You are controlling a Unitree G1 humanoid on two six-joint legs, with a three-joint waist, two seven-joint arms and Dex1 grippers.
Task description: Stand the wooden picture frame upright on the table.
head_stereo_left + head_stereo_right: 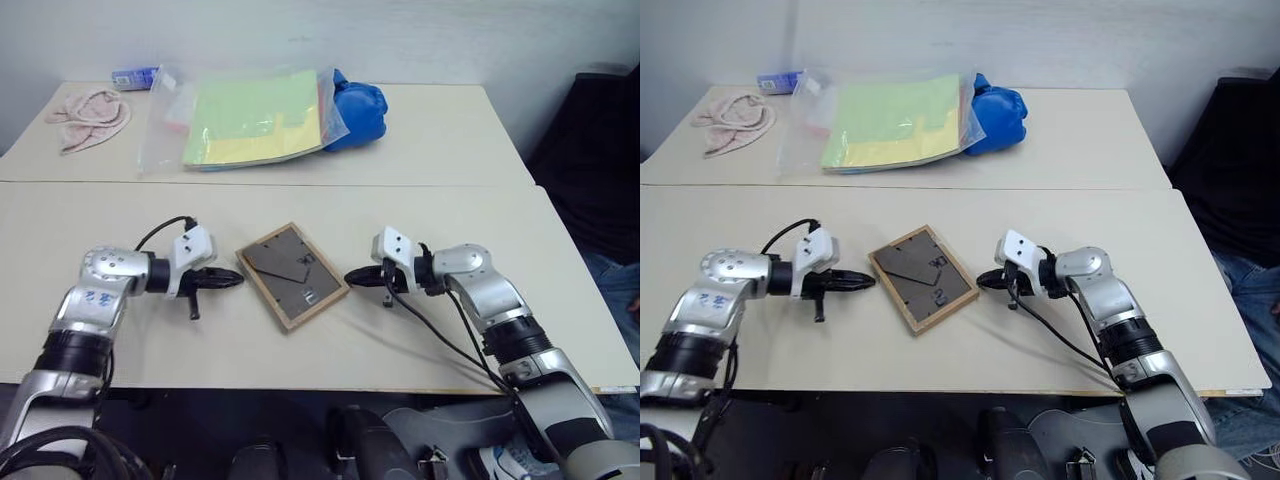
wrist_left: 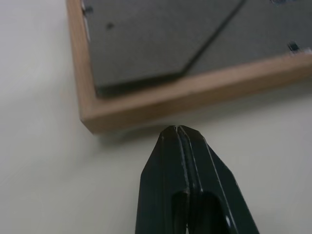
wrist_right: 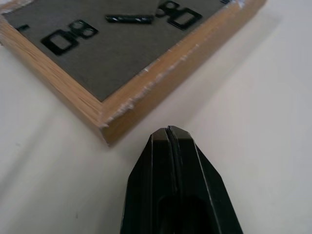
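Cream tabletop (image 1: 120, 225) holds the wooden picture frame (image 1: 292, 275) lying flat, between the closed, empty left pincer (image 1: 238, 279) and right pincer (image 1: 349, 277).

no legible text, label, brand, number or sign appears in any view. the small blue-and-white package (image 1: 133, 77) at the far left corner of the worktop (image 1: 420, 330) carries print too small to read. the left arm's silver wrist housing (image 1: 98, 297) bears small blue marks, not decipherable. the dark backing of the wooden picture frame (image 1: 291, 275) shows metal clips and hangers only, without lettering.
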